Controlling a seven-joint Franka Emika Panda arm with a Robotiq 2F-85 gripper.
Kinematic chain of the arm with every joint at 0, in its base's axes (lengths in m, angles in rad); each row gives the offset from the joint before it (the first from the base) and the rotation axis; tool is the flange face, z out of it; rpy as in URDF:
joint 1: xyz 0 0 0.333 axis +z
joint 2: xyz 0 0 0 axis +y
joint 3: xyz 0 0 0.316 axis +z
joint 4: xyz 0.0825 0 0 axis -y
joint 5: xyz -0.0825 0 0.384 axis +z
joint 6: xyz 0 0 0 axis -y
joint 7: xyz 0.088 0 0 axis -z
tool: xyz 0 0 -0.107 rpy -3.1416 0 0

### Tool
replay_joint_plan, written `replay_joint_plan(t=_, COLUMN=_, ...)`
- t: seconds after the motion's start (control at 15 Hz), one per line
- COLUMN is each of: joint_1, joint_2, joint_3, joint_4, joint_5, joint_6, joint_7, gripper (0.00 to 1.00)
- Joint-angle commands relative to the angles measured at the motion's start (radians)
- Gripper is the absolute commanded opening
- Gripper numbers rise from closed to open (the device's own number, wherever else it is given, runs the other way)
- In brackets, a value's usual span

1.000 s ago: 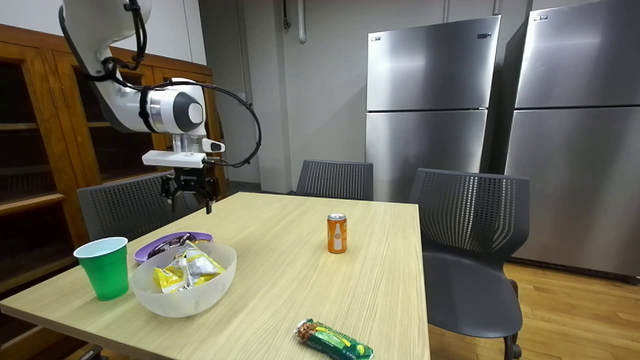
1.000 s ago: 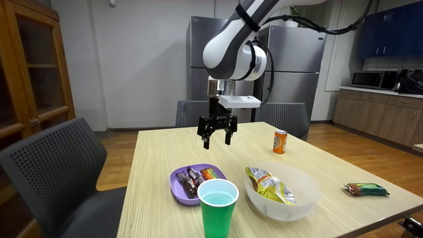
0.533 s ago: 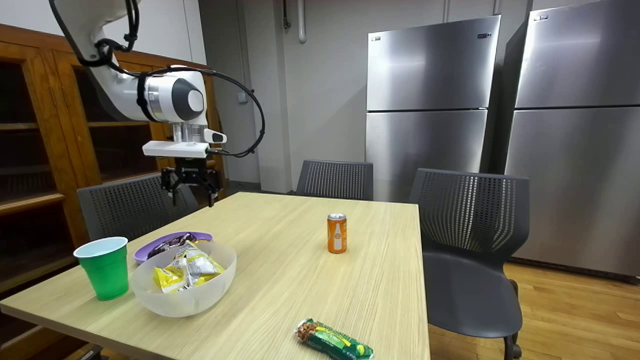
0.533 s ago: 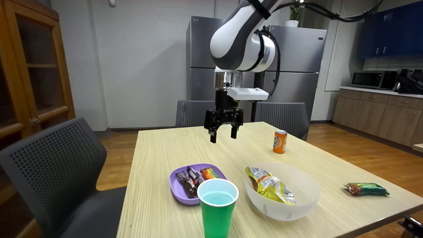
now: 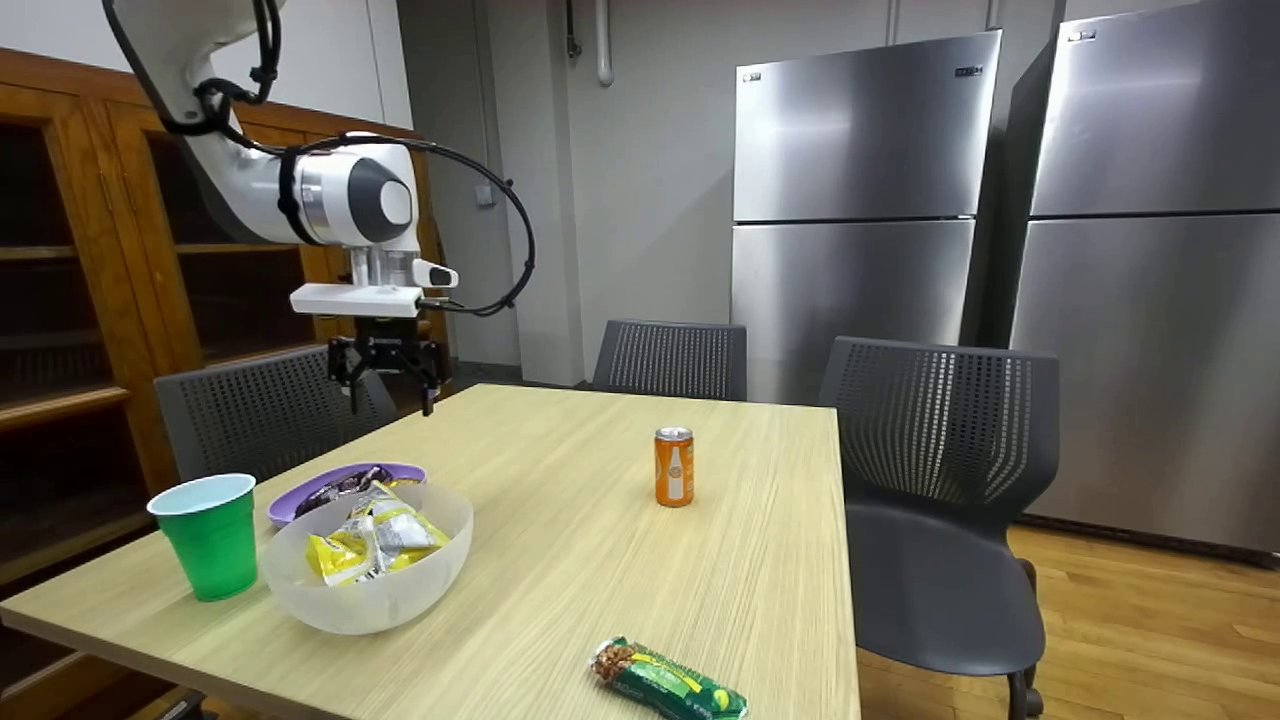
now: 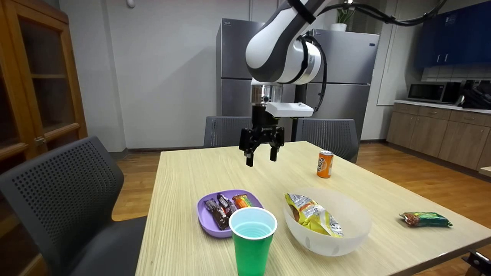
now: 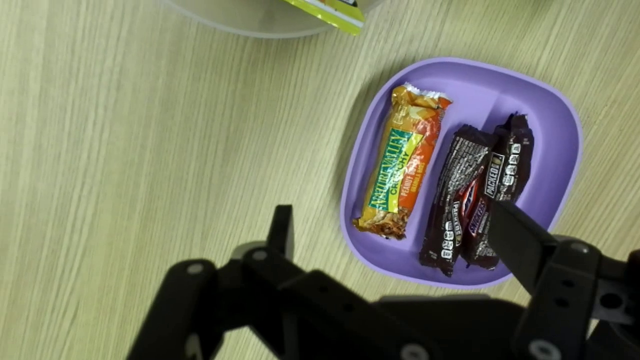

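Black and pointing downward, the gripper [image 6: 261, 159] hangs over the pale table [image 5: 560, 450], and we see its fingers [image 7: 281, 230] standing wide apart. Nearest to it, lower down and resting on the table, is a purple plate [image 7: 470, 102]. On it we make out an orange-and-yellow Nature Valley bar [image 7: 400, 165] — set along one side, to itself — and two dark-brown bars [image 7: 450, 210] lying against each other, one lettered Snickers. Farther out, we find a frosted bowl [image 6: 330, 245] with yellow-and-silver snack packaging [image 6: 314, 216] inside and, just beside it, an upright green cup [image 6: 251, 251]. Well apart from these, an orange can [image 5: 674, 470] stands upright, and a green-wrapped bar [image 5: 670, 682] lies near the table's edge. Around the table we see grey chairs [image 5: 940, 420] and, behind two of them in both exterior views, steel refrigerators [image 5: 850, 300].
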Motion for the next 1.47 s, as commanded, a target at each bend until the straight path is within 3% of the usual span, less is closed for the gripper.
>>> replay_joint_plan(t=0.0, joint_1=-0.029, joint_2=-0.090, joint_3=-0.018, joint_4=-0.084, joint_5=-0.002, joint_6=0.009, joint_7=-0.019, gripper=1.00)
replay_joint_plan(t=0.73, joint_1=-0.138, joint_2=-0.276, joint_3=-0.130, joint_4=-0.324, joint_5=0.001, joint_6=0.046, joint_7=0.001, gripper=1.00)
replay_joint_plan(t=1.4, joint_1=-0.235, joint_2=-0.326, joint_3=-0.243, joint_4=-0.450, joint_5=-0.019, joint_6=0.065, joint_7=0.001, gripper=1.00)
